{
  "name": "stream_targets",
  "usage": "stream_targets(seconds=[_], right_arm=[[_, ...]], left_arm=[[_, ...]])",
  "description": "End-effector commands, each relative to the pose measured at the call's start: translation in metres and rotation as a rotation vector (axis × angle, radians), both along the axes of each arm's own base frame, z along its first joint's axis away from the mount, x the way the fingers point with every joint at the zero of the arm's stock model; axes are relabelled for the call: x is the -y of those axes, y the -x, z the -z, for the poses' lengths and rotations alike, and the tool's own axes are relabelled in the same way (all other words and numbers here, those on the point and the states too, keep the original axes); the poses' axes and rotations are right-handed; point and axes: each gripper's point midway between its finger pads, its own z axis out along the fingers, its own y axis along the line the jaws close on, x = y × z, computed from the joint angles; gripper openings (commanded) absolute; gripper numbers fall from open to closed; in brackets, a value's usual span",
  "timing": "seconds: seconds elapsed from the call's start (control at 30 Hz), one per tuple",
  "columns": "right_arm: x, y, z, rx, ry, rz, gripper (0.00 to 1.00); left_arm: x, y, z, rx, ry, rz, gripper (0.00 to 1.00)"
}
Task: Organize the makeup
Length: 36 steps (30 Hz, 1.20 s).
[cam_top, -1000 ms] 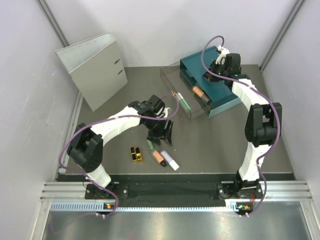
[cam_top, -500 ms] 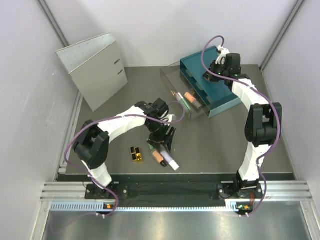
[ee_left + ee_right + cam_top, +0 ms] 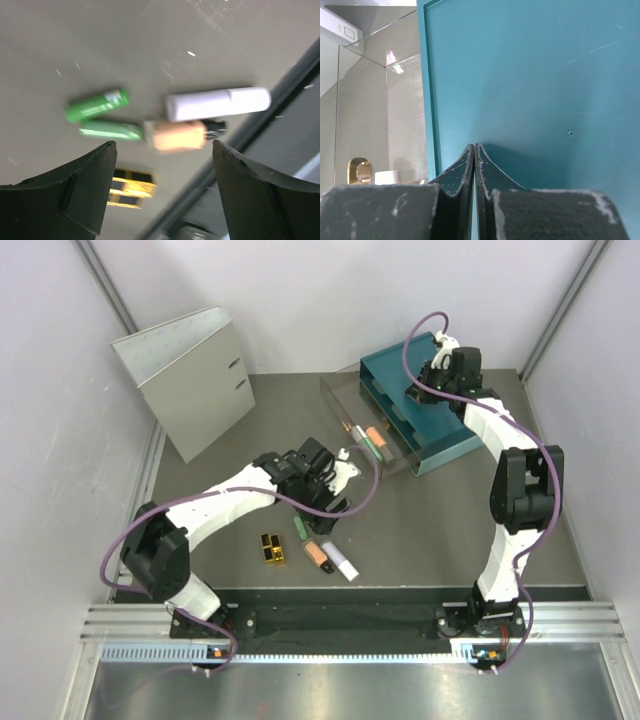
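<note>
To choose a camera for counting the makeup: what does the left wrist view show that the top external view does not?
Only the left wrist view: the plain green tube and the pale-ended green tube together. Only the top external view: the grey binder, the clear box, the teal drawer box, the right gripper at it. Both: the open left gripper, the white tube, the peach tube, the gold-and-black block.

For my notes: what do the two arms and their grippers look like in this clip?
The left arm and right arm have white links with black joints; each trails a looping purple cable. The left gripper has broad black fingers; the right gripper has black fingers with scuffed, whitish wear marks.
</note>
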Motion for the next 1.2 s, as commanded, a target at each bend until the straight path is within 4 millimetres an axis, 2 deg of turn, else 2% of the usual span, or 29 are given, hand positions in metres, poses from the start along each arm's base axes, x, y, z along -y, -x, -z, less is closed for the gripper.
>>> stream_targets(seconds=[0.0,0.1,0.27,0.4,0.47,0.57,0.73,0.9,1.07,1.17], right_arm=[[0.007,0.071,0.12,-0.438,0.086,-0.015,0.0],[0.007,0.07,0.118,-0.436,0.09,-0.019,0.0],[0.007,0.071,0.119,-0.438,0.091,-0.019,0.0],[0.007,0.072,0.122,-0.445,0.09,-0.018,0.0],[0.008,0.074,0.122,-0.449,0.092,-0.019,0.0],[0.008,0.074,0.123,-0.451,0.095,-0.018,0.0],[0.009,0.075,0.125,-0.455,0.1,-0.018,0.0],[0.008,0.075,0.129,-0.466,0.094,-0.017,0.0],[0.007,0.076,0.128,-0.464,0.085,-0.016,0.0],[0.008,0.079,0.131,-0.471,0.087,-0.015,0.0]], left_arm=[[-0.003,-0.022,0.006,0.233,-0.007,0.272,0.82],[0.0,-0.034,0.0,0.344,0.0,0.363,0.83],[0.006,-0.029,0.002,0.401,0.031,0.554,0.83],[0.025,-0.029,-0.007,0.441,0.109,0.661,0.82],[0.034,-0.014,-0.006,0.395,0.179,0.744,0.81],[0.046,-0.003,-0.008,0.372,0.249,0.834,0.8],[0.052,0.008,-0.006,0.379,0.284,0.947,0.8],[0.049,0.022,0.001,0.379,0.252,1.08,0.82],[0.047,0.037,0.021,0.356,0.21,1.201,0.81],[0.048,0.038,0.034,0.338,0.162,1.233,0.82]])
